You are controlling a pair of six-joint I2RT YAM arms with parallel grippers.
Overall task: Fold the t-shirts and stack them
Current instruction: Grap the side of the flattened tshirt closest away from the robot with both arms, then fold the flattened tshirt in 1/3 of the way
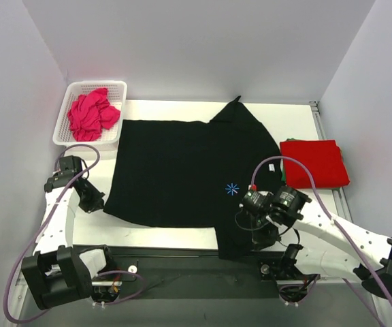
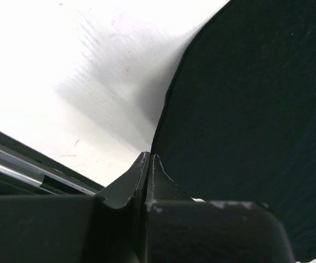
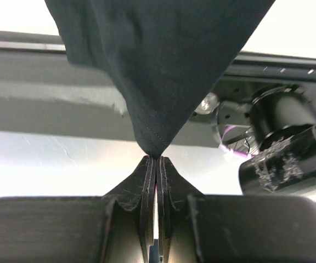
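Note:
The black t-shirt (image 1: pixel 175 170) lies spread flat over the middle of the table. My left gripper (image 1: pixel 95 202) is at its near left corner. In the left wrist view its jaws (image 2: pixel 148 158) are shut, and the shirt's edge (image 2: pixel 257 109) runs into the tips, slightly raised off the table. My right gripper (image 1: pixel 260 235) is shut on the shirt's near right corner. The right wrist view shows the cloth (image 3: pixel 158 66) pinched to a point at the gripper's tips (image 3: pixel 157 159). The bright red t-shirt (image 1: pixel 315 163) lies folded at the right. The magenta-pink t-shirt (image 1: pixel 90 116) is crumpled in the basket.
The white mesh basket (image 1: pixel 123 88) stands at the back left corner. A black rail (image 1: pixel 175 255) runs along the table's near edge, with both arm bases on its near side. Grey walls close in the back and both sides.

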